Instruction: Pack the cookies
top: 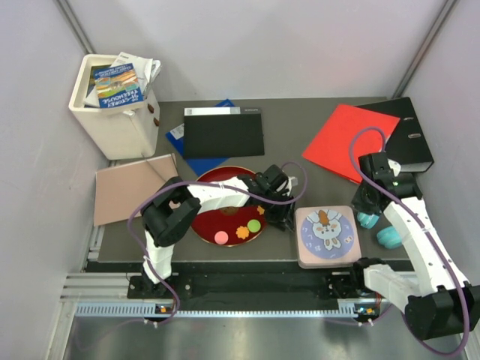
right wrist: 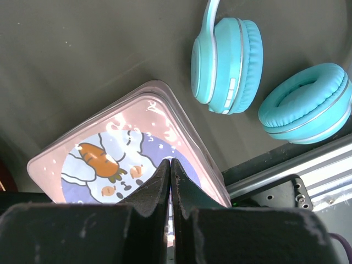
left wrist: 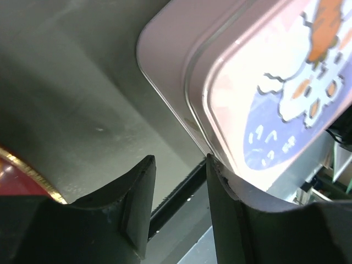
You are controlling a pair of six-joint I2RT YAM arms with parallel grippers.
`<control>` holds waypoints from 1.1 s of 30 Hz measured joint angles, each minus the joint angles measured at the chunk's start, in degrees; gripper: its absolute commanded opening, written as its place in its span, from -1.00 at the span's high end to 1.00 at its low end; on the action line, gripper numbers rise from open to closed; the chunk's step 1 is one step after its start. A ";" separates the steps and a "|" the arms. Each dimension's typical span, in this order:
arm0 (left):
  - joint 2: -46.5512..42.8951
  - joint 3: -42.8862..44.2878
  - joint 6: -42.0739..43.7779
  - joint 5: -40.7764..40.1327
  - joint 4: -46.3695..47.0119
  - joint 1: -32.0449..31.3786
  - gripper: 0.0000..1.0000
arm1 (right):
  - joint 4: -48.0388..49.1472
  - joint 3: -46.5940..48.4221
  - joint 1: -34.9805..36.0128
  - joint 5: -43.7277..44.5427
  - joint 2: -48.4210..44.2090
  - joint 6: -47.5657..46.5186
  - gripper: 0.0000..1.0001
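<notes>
At least four cookies [top: 242, 232], among them a pink round, two orange flowers and a green round, lie on the glossy red round plate [top: 208, 226]. Your left tool [left wrist: 179, 165] stands parted on nothing, one matte black finger right at the rim of the smooth rounded-square pink tin [left wrist: 176, 49]. Your right tool [right wrist: 170, 162] is clenched empty above its rabbit-printed lid.

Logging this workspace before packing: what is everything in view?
cookies: at least four visible, among them pink, orange, green; on plate
plate: one, red; table centre
tin: one, pink, rabbit lid; right of plate
headphones: one pair, teal; right of tin
folders: three, black, blue, red; far side
binder: one, black; far right corner
board: one, pinkish-brown; left
bin: one, white; far left, holding booklets
left gripper: one, black; open at tin's corner
right gripper: one, black; shut above tin lid
</notes>
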 measured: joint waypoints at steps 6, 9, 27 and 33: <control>0.00 0.00 -0.39 2.16 2.08 0.00 0.04 | 1.03 -0.04 0.00 -0.26 0.00 -0.02 1.00; 0.00 0.00 -0.50 2.40 2.73 0.00 0.04 | 1.90 -0.33 0.00 -0.63 -0.02 -0.02 1.00; -0.92 -1.73 -1.33 -1.18 2.01 2.40 0.12 | 3.82 -2.23 -0.11 -1.20 -0.11 -0.07 1.00; -0.90 -4.13 -1.46 -0.72 1.99 2.49 0.17 | 4.02 -2.64 -0.11 -1.20 -0.07 -0.26 1.00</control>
